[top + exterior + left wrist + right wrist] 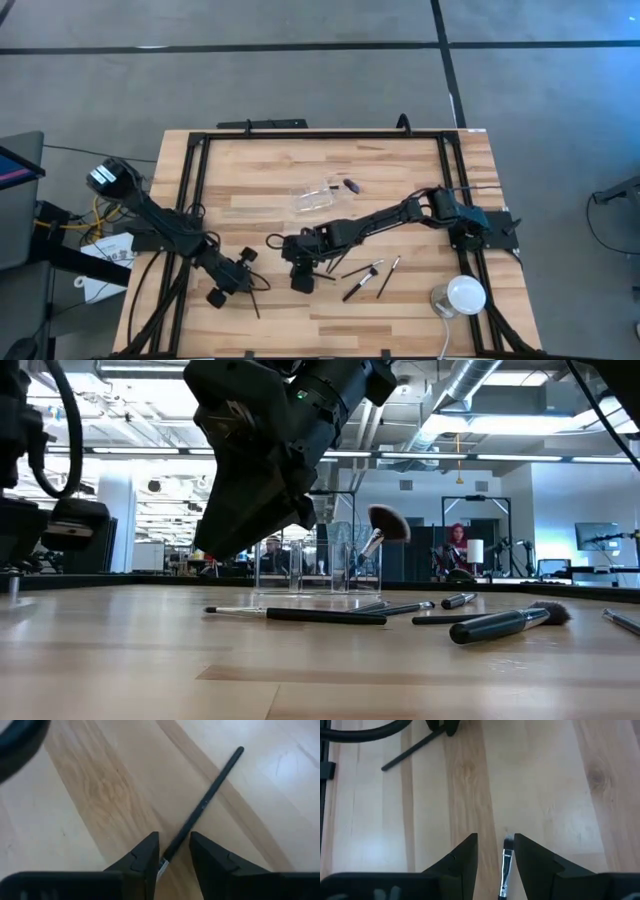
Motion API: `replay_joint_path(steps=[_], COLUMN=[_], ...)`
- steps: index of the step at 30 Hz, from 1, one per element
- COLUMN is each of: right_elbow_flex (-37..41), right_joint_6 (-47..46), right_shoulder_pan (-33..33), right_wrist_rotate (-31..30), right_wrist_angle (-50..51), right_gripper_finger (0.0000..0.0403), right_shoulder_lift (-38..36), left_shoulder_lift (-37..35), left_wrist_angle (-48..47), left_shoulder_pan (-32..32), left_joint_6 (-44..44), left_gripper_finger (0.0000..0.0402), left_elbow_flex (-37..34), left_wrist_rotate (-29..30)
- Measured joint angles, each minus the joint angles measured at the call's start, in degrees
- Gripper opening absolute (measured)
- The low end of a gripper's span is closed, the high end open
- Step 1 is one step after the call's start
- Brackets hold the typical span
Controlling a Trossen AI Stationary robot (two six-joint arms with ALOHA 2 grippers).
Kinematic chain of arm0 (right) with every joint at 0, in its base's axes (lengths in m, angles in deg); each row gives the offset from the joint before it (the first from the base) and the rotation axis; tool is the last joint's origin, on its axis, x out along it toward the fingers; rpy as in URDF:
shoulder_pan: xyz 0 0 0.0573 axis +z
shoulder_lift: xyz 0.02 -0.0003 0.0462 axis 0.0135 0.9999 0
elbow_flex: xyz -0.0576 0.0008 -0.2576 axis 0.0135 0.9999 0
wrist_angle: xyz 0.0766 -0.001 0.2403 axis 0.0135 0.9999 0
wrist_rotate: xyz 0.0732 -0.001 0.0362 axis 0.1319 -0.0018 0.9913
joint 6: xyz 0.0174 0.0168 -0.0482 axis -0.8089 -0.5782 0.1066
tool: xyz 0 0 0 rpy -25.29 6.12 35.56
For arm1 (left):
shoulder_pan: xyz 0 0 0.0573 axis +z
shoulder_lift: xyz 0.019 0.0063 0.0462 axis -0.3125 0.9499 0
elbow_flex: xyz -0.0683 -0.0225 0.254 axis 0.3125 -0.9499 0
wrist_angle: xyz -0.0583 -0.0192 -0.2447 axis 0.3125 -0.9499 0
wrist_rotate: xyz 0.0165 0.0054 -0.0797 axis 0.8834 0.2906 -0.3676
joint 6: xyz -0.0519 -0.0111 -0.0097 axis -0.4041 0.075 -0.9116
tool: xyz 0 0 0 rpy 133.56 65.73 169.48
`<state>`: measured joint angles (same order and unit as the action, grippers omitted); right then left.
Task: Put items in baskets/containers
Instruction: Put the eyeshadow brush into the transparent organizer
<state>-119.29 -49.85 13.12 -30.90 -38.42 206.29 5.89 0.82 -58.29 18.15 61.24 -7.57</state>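
Observation:
The clear container (312, 197) (300, 565) stands at the table's middle, toward the far side, with a fan-headed brush (385, 523) leaning in it. My left gripper (238, 282) (174, 852) is open near the table's near-left. A slim black brush (205, 802) (255, 297) runs out from between its fingers without touching them. My right gripper (300, 272) (496, 852) (215, 545) is open and raised off the table at the middle. A silver-collared brush (507, 862) shows between its fingers below. Three more brushes (360, 270) (356, 290) (388, 276) lie flat to its right.
A white dome-shaped object (463, 296) sits at the near-right corner. A black frame rail (190, 200) runs round the table. In the low view, brushes (310, 616) (500, 623) lie on the wood in front of the container. Bare wood lies at the table's far-left.

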Motion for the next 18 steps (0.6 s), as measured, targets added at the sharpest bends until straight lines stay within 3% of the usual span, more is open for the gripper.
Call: replay_joint_path(steps=[5, 10, 14, 18], right_elbow_flex=[0.0, 0.0, 0.0, 0.0], right_joint_6=[0.0, 0.6, 0.8, 1.0], right_shoulder_pan=[0.1, 0.1, 0.1, 0.2], right_wrist_rotate=[-0.1, -0.2, -0.2, -0.2], right_wrist_angle=[-2.6, -6.0, -7.0, -7.0], right_gripper_finger=[0.0118, 0.0118, 0.0118, 0.0118], right_shoulder_lift=[0.0, 0.0, 0.0, 0.0], left_shoulder_lift=[-0.1, 0.4, 3.2, 9.7], left_wrist_angle=[2.4, 3.7, 9.1, 21.6], left_shoulder_pan=[0.8, 3.4, 6.4, 7.6], left_joint_6=[0.2, -1.7, -4.5, -4.6], left_gripper_finger=[0.0086, 0.0016, 0.0021, 0.0044], left_elbow_flex=[-0.6, -0.7, -0.7, -0.9], left_wrist_rotate=[2.9, 1.7, 2.5, 4.3])
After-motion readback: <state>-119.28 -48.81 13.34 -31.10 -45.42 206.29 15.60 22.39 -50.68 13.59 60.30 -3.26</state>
